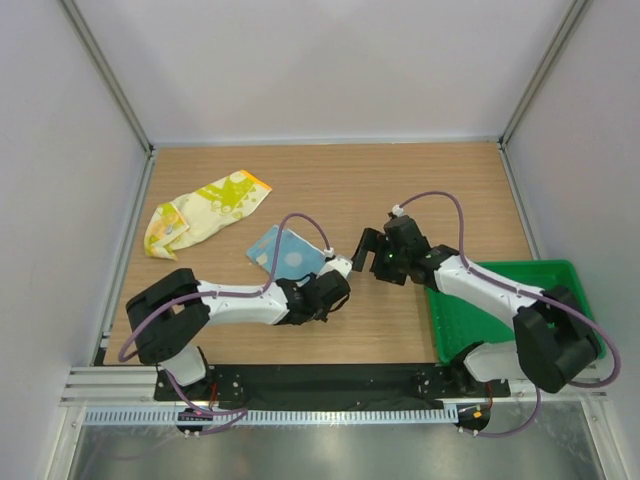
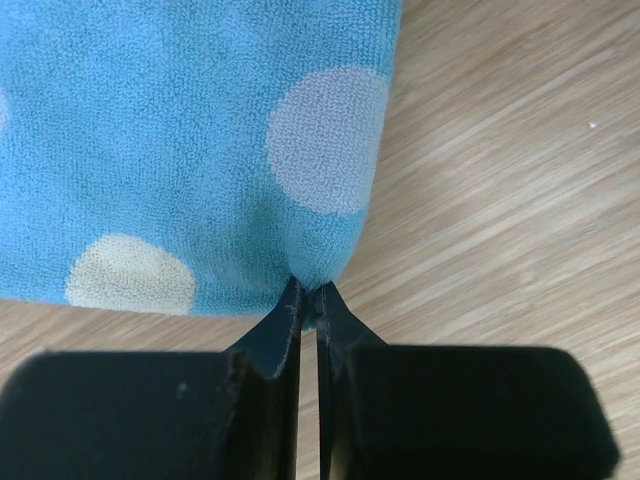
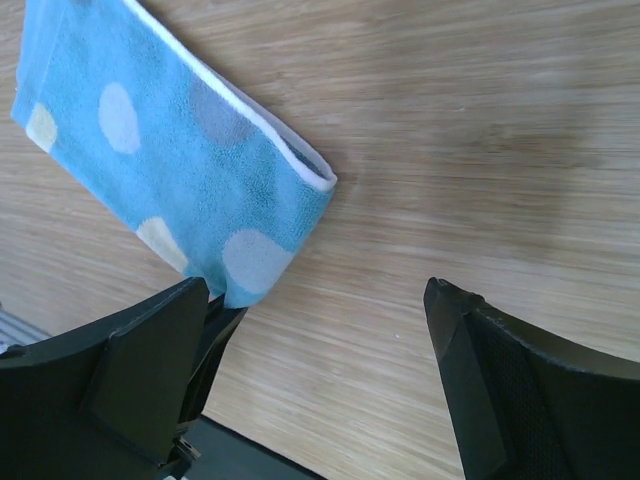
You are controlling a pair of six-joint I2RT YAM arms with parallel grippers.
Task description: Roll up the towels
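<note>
Wooden counter (image 1: 420, 180) between pale walls, seen from above. Near its centre lies the blue towel (image 1: 288, 252), light blue terry with pale polka dots, folded flat. The left jaws are pinched tight on the towel's corner at 4 o'clock. The right jaws hang wide apart, holding nothing, just beside that same corner. The yellow towel (image 1: 205, 210), rumpled, with lime-green and orange patches, lies well apart at 10 o'clock. A green tray (image 1: 500, 310) sits at 4 o'clock on the counter. Both towels look light, soft and limp, likely to sag and unfold when lifted, though the fuzzy pile should grip well. The best hold is probably a corner or a short hemmed edge. No brand, label or writing is readable.
</note>
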